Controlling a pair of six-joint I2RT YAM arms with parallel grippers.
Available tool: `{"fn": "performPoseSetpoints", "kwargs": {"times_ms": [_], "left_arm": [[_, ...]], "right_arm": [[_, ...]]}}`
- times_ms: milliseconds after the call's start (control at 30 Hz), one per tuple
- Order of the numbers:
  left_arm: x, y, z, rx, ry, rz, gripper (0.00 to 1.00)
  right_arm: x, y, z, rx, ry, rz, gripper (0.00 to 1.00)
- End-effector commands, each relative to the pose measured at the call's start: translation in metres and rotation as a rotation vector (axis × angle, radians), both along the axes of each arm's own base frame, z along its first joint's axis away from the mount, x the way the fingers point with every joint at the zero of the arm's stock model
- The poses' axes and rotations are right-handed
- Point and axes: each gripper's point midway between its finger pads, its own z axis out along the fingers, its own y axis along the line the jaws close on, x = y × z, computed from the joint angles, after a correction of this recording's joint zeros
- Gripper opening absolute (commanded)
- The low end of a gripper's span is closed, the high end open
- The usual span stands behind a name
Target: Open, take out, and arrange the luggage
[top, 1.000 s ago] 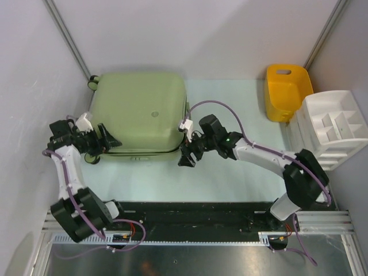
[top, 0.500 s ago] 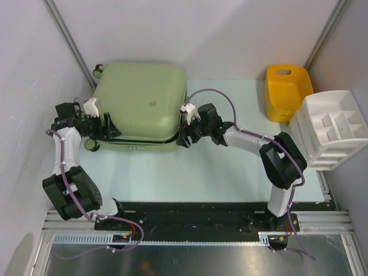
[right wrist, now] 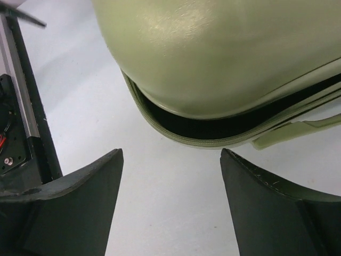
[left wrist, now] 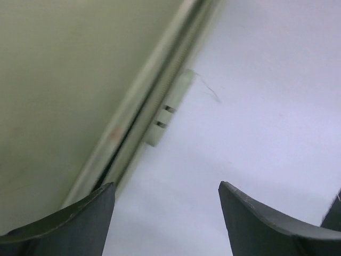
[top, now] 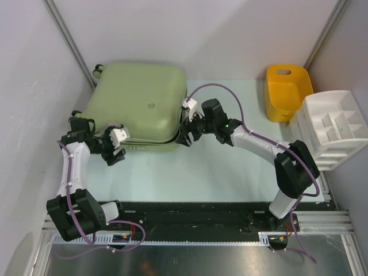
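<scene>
The pale sage-green luggage (top: 141, 103) lies flat at the back left of the table, its lid raised a little so a dark gap shows along the seam at its near right corner (right wrist: 213, 125). My left gripper (top: 115, 150) is open and empty at the suitcase's near left edge; the left wrist view shows the seam and a small tab (left wrist: 165, 114) just ahead of it. My right gripper (top: 183, 138) is open and empty at the near right corner, just short of the raised lid.
A yellow plastic tub (top: 286, 91) stands at the back right. A white divided organizer tray (top: 332, 127) sits at the right edge. Grey walls close the left, back and right sides.
My left gripper has turned at the suitcase's near left edge. The suitcase has turned and shifted a little. My right gripper stays at the near right corner.
</scene>
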Motion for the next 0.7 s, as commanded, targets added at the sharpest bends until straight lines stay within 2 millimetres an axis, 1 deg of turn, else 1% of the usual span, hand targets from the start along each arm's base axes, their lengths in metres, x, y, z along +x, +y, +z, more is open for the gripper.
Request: {"fn": "performPoseSetpoints", "kwargs": {"times_ms": [0,167,267,367,400,467,633,667], "left_arm": [[-0.023,-0.017,-0.016,0.116,-0.102,-0.379,0.82],[-0.017,-0.019,-0.026,0.151,-0.14,-0.518,0.82],[-0.011,-0.017,-0.029,0.155,-0.123,-0.534,0.82],[-0.002,-0.016,-0.026,0.147,-0.127,-0.538,0.83],[0.004,-0.015,-0.025,0.148,-0.132,-0.539,0.83],[0.009,-0.014,-0.019,0.152,-0.147,-0.54,0.82],[0.002,-0.016,-0.011,0.196,-0.191,-0.561,0.82],[0.001,-0.016,-0.012,0.205,-0.188,-0.566,0.82]], "right_arm": [[0.011,-0.009,0.036,0.044,-0.058,-0.015,0.79],[0.018,-0.019,0.041,0.054,-0.05,-0.041,0.79],[0.019,-0.022,0.04,0.058,-0.038,-0.042,0.79],[0.02,-0.022,0.04,0.059,-0.035,-0.045,0.79],[0.019,-0.022,0.04,0.06,-0.032,-0.04,0.79],[0.02,-0.022,0.038,0.057,-0.03,-0.039,0.79],[0.019,-0.022,0.035,0.053,-0.018,-0.038,0.79],[0.018,-0.022,0.034,0.05,-0.015,-0.036,0.79]]}}
